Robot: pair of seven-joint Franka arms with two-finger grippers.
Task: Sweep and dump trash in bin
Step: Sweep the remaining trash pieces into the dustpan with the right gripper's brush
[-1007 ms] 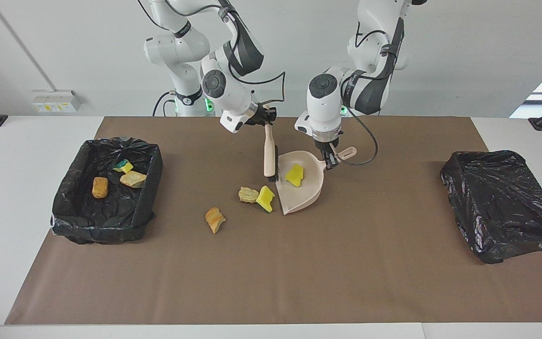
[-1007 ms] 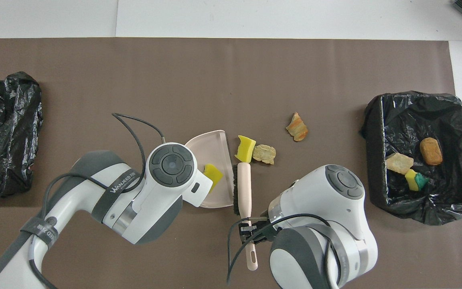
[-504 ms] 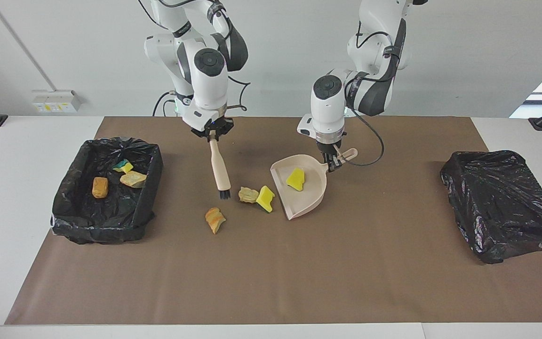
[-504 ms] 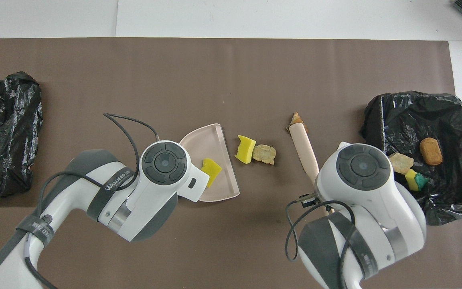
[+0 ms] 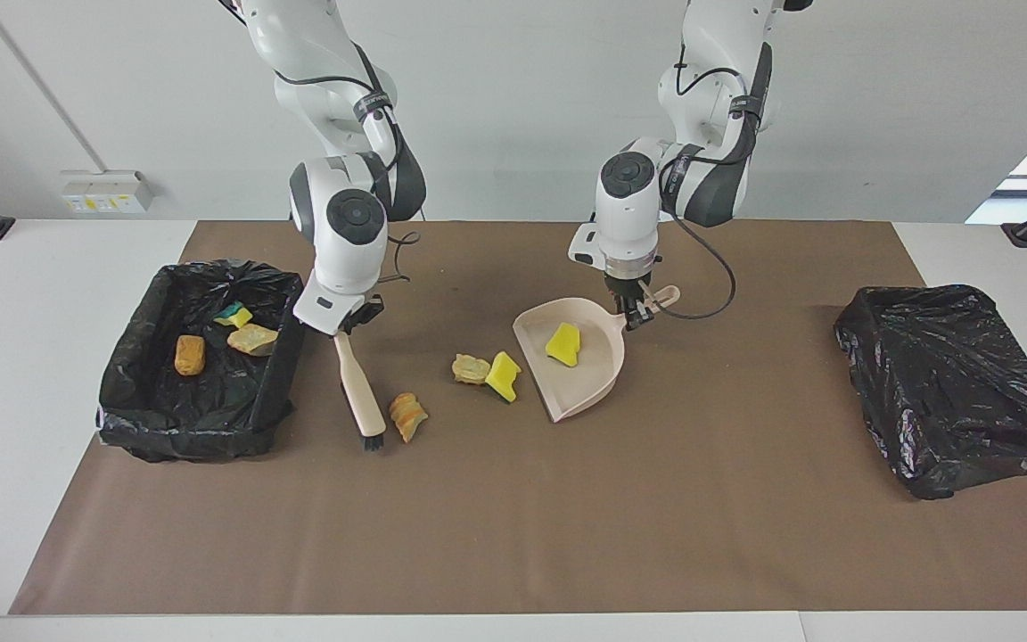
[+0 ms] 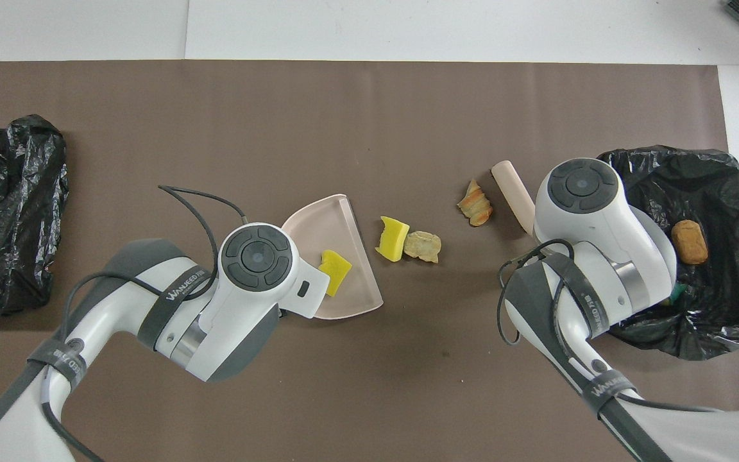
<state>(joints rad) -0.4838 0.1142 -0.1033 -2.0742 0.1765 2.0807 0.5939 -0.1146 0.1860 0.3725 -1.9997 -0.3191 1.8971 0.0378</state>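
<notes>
My right gripper (image 5: pixel 349 323) is shut on the beige-handled brush (image 5: pixel 360 392), which slants down with its bristles (image 5: pixel 373 440) at the mat. The bristles are close beside an orange-brown lump of trash (image 5: pixel 407 415), between it and the bin (image 5: pixel 201 428). A tan lump (image 5: pixel 471 368) and a yellow sponge piece (image 5: pixel 504 375) lie together by the mouth of the pale pink dustpan (image 5: pixel 598 374). One more yellow piece (image 5: pixel 562 344) sits in the pan. My left gripper (image 5: pixel 634 312) is shut on the pan's handle (image 5: pixel 663 295). In the overhead view the wrists hide both grippers.
The bin at the right arm's end, lined with a black bag (image 6: pixel 716 321), holds three pieces (image 5: pixel 190 354) (image 5: pixel 252 339) (image 5: pixel 233 314). A second black-lined bin (image 5: pixel 959 383) stands at the left arm's end. Everything sits on a brown mat (image 5: pixel 513 535).
My right arm has swung the brush from beside the dustpan toward the bin at its end, past the tan lump, to beside the orange-brown lump. The dustpan has shifted slightly.
</notes>
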